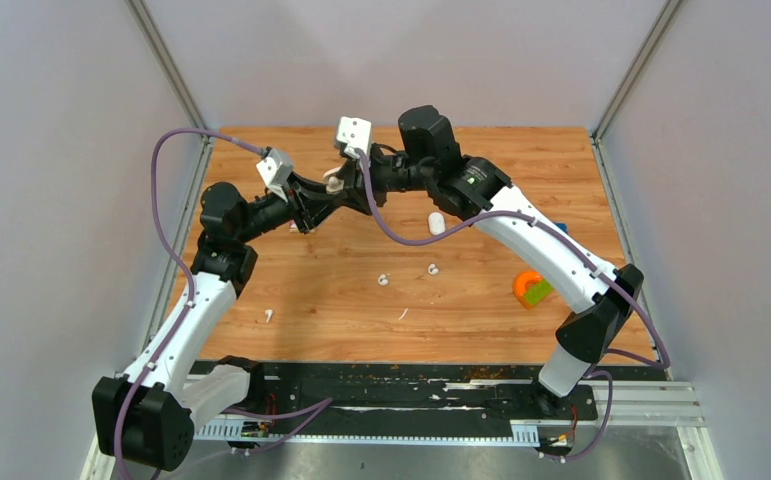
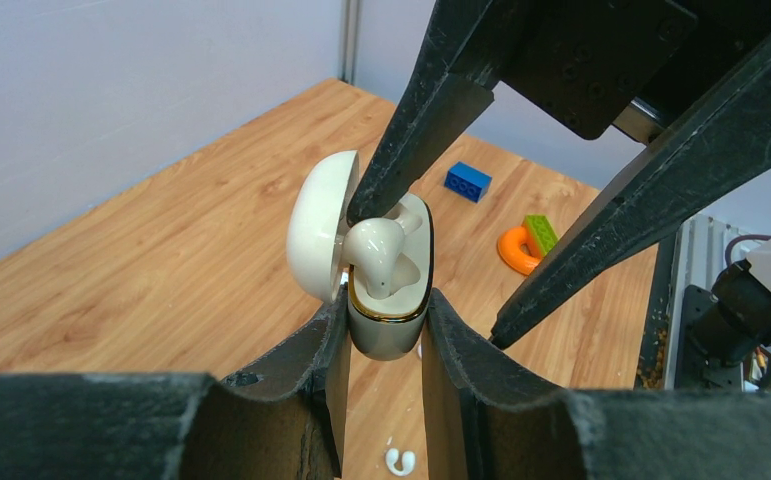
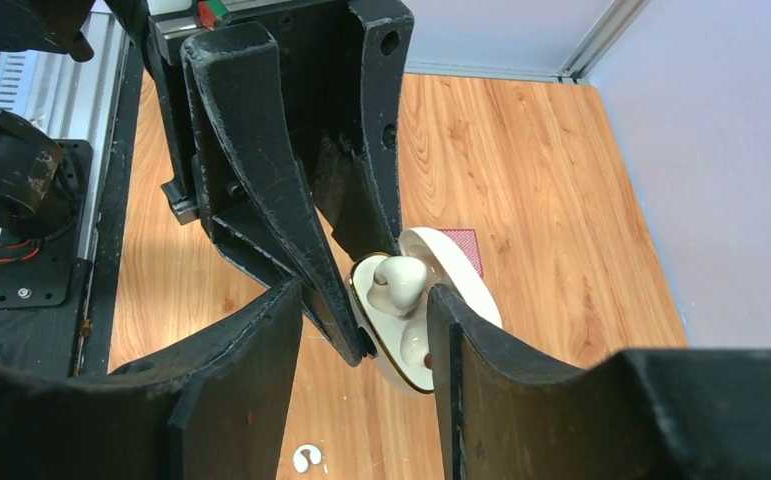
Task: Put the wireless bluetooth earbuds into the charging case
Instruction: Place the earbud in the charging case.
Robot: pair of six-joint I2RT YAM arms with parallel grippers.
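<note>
The white charging case [image 2: 389,325] with a gold rim is held above the table, and my left gripper [image 2: 386,310] is shut on its lower body. Its lid [image 2: 316,225] stands open to the left. Two white earbuds sit in the case's wells, one partly raised. My right gripper [image 2: 431,270] is open over the case, one fingertip [image 2: 363,205] touching one earbud's top and the other well clear. In the right wrist view the case [image 3: 391,345] and earbuds [image 3: 401,280] lie between the right gripper's [image 3: 366,295] spread fingers. Loose earbuds [image 1: 383,281] [image 1: 432,269] lie on the table.
An orange ring with a green brick [image 2: 524,245] and a blue brick [image 2: 468,181] lie at the table's right. A red card [image 3: 461,245] lies beneath the case. A white oval object [image 1: 436,224] and a thin white sliver [image 1: 403,314] rest mid-table. Grey walls enclose three sides.
</note>
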